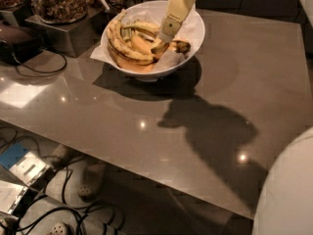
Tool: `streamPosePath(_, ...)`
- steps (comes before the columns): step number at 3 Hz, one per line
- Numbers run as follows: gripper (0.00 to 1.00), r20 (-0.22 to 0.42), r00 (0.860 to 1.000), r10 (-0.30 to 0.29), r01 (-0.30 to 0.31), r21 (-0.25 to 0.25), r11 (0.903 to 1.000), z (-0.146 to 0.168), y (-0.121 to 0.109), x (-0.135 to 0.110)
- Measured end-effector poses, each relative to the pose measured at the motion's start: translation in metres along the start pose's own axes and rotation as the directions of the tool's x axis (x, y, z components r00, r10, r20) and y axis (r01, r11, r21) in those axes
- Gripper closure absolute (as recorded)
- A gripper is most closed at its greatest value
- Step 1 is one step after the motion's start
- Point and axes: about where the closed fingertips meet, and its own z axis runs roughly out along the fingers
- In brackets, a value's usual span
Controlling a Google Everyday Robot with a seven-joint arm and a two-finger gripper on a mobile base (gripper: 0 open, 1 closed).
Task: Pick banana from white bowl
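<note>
Gripper point(163, 37): pale cream, coming down from the top edge into the bowl, its tip low among the banana ends right of the bowl's middle; whether it is released or grasping anything cannot be told.
Dark device point(14, 35): far left on the table, rounded and black, with a cable point(46, 67) looping from it across the tabletop.
Floor clutter: below the table's near-left edge, black cords, a grey clog point(90, 185) and a blue-and-white flat item point(17, 160).
Glass jars of nuts point(58, 1): back left, standing on a metal stand point(63, 33), just beside the bowl.
Paper lining point(98, 54): crumpled and white, one corner hanging over the bowl's left rim.
Banana point(120, 44): inside the bowl along its left side, long and strongly curved, dull yellow with heavy dark blotches and dark ends; it lies left of the gripper tip.
Other bananas point(141, 44): cleaner yellow-orange ones in the bowl's middle, crowded against the blotched one, between it and the gripper.
White bowl point(198, 31): large, round and glossy, at the table's back centre.
Table point(122, 121): grey-brown and glossy, with small light reflections.
Shadow point(210, 131): dark arm-shaped patch on the table, right of centre.
Robot body point(288, 190): white rounded mass at the lower right corner.
</note>
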Motion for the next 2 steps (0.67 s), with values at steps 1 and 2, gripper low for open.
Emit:
streamPosePath(1, 0.00, 0.052, 0.998, 0.020, -0.017, -0.060, 0.9981, 0.012, -0.007, -0.023)
streamPosePath(2, 0.00, 0.105, 0.994, 0.042, -0.032, -0.094, 0.9950, 0.027, -0.020, -0.052)
